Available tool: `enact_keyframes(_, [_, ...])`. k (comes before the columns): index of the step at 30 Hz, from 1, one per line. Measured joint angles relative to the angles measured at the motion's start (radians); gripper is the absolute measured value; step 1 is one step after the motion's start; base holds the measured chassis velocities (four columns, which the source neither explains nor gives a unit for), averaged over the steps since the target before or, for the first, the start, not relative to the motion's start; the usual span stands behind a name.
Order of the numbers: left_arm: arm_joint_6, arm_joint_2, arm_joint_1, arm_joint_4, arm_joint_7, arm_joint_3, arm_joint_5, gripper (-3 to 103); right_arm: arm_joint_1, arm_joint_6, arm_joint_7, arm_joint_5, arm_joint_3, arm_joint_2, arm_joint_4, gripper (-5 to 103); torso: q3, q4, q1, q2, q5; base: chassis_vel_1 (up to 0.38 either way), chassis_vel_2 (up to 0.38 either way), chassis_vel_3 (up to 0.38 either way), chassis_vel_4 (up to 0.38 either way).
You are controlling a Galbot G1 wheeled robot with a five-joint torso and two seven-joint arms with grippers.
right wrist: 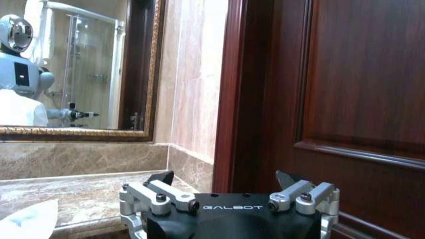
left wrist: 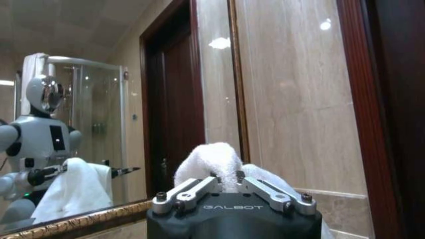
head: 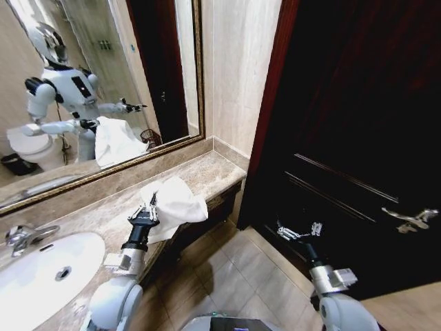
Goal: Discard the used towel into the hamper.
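Observation:
The white towel (head: 180, 201) hangs bunched from my left gripper (head: 151, 205), which is shut on it just above the front edge of the marble counter (head: 213, 171). In the left wrist view the towel (left wrist: 214, 154) bulges out past the closed left gripper (left wrist: 226, 180). My right gripper (head: 295, 232) is held out low in front of the dark door, open with nothing in it; the right wrist view shows this gripper (right wrist: 222, 178) with its fingers spread. The hamper (head: 151, 138) appears only as a small dark basket reflected in the mirror.
A white sink (head: 41, 272) with a chrome faucet (head: 24, 236) sits in the counter to my left. The gold-framed mirror (head: 103, 69) backs the counter. The dark wooden door (head: 358, 124) with a metal handle (head: 413, 219) fills the right. The tiled floor (head: 241, 272) lies between.

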Motion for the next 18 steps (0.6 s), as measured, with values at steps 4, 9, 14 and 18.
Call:
enact_keyframes(4, [-0.001,0.002,0.001,-0.002,0.009,-0.001,0.000,2,0.003,0.000,-0.001,-0.003,0.000,0.001,0.000,100,0.000,0.0001,0.000,0.000,0.0000,0.054,-0.056,-0.039,0.047])
enact_keyframes(9, [-0.010,0.002,0.001,0.001,0.010,-0.002,0.001,2,0.005,0.000,-0.001,-0.003,0.001,0.002,0.000,100,0.000,0.0002,0.000,0.000,0.0000,0.055,-0.051,-0.052,0.055])
enact_keyframes(14, [-0.014,0.003,0.000,0.004,0.010,-0.002,0.003,2,0.004,0.001,-0.001,-0.002,0.005,0.000,0.003,100,0.000,0.0002,0.000,0.000,0.0000,0.023,-0.069,-0.072,0.024])
enact_keyframes(18, [-0.015,0.003,-0.002,0.004,0.009,0.000,0.005,2,0.003,0.002,-0.001,-0.001,0.007,-0.001,0.003,100,0.000,0.0001,0.000,0.000,0.0000,0.002,-0.090,-0.096,0.006])
